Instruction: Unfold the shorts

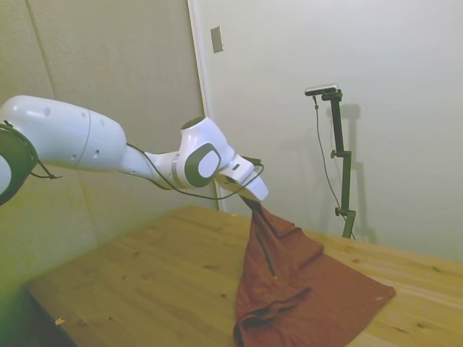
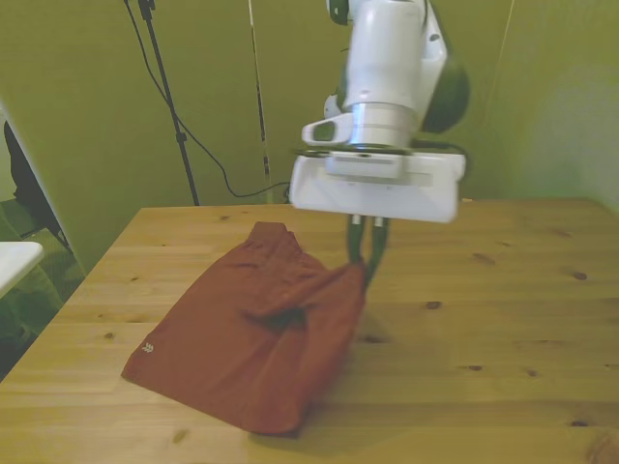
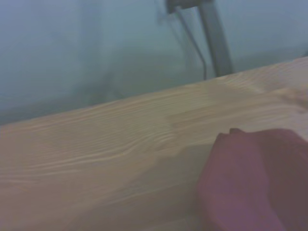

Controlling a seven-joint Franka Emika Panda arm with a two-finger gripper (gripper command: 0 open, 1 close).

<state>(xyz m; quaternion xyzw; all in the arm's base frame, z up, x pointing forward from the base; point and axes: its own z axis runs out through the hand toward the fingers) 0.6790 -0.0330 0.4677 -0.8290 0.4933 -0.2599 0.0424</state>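
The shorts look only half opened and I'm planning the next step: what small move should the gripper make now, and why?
Probably carry the pinched edge a little further toward the front view's right, then lower it. The gripper holds one edge of the rust-red fabric shorts aloft, while cloth below stays bunched on the wooden table.

I can read no text, brand, number or sign anywhere here; the only mark is a small pale emblem near one corner of the shorts (image 2: 242, 333), at the front view's left, and it is too small to make out.
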